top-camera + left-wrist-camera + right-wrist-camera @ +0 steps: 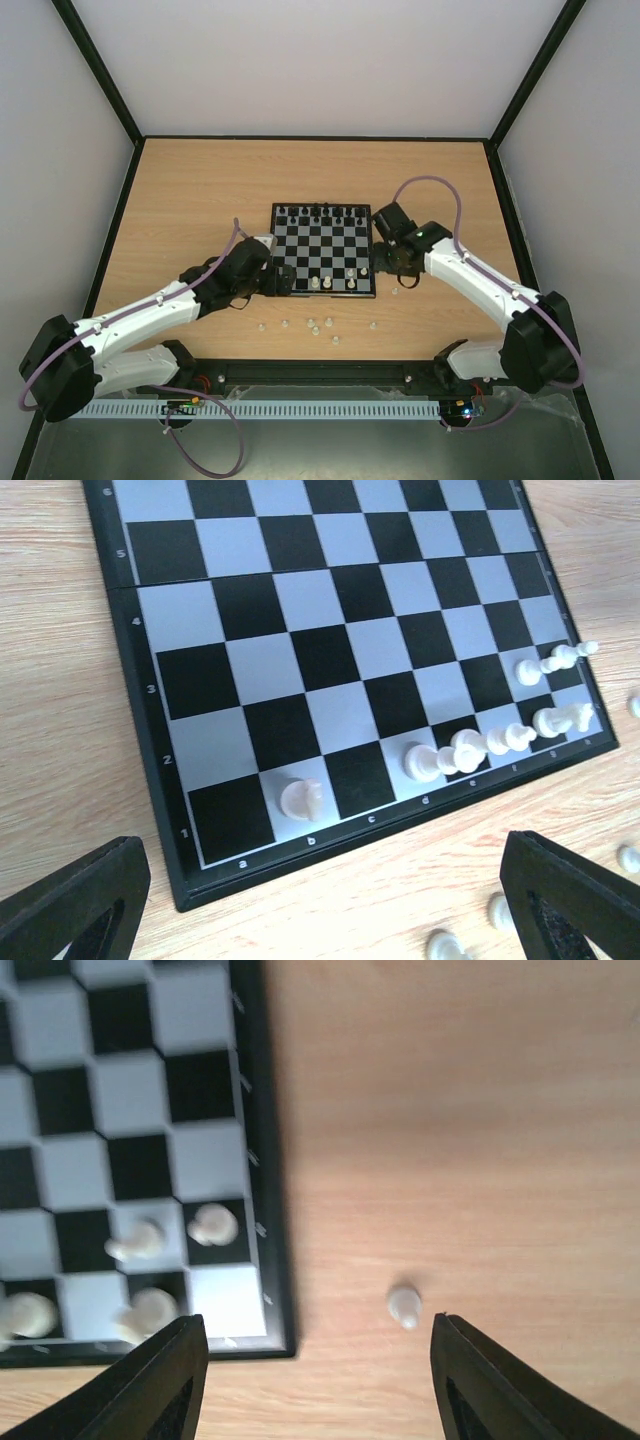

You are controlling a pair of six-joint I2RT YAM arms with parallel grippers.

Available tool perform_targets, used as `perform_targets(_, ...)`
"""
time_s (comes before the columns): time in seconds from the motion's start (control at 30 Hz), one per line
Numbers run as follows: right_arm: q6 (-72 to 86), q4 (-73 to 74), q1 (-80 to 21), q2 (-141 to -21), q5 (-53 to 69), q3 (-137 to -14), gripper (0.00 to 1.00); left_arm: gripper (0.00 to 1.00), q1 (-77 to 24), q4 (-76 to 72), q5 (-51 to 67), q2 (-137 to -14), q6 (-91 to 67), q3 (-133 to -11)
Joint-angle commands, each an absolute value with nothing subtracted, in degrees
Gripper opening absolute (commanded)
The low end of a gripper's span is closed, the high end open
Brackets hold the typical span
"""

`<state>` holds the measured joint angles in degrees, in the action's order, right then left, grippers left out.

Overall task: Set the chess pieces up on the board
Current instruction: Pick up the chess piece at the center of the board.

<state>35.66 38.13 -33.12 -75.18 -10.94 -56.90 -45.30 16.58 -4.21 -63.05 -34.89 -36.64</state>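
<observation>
The board lies flat mid-table, with black chess pieces lined along its far row. A few white pieces stand on the near rows, seen closer as a knight on b1 and a cluster further right. My left gripper hovers open over the table at the board's near-left corner, holding nothing. My right gripper is open beside the near-right corner. A small white piece lies on the wood between its fingers, nearer the right finger.
Several loose white pieces are scattered on the wood between the board and the arm bases, some by my left fingers. One more lies by the right gripper. Black-edged walls enclose the table.
</observation>
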Motion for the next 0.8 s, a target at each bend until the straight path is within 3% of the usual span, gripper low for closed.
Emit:
perform_targets(0.0,39.66,41.94,-33.22,-76.46,-7.28,-50.26,0.61,0.99,-44.82,14.1,-0.75,-62.12,-33.8,-36.08)
perform_targets(0.4,45.49,39.2,-33.22,-77.53,-10.8,-43.43,0.5,0.99,-45.07,13.03,3.41,-59.49,-33.24,-34.59)
perform_targets(0.77,43.44,36.1,-31.62,-83.51,-12.52,-46.14,0.39,0.99,-45.26,13.82,2.66,-58.0,-33.47,-34.36)
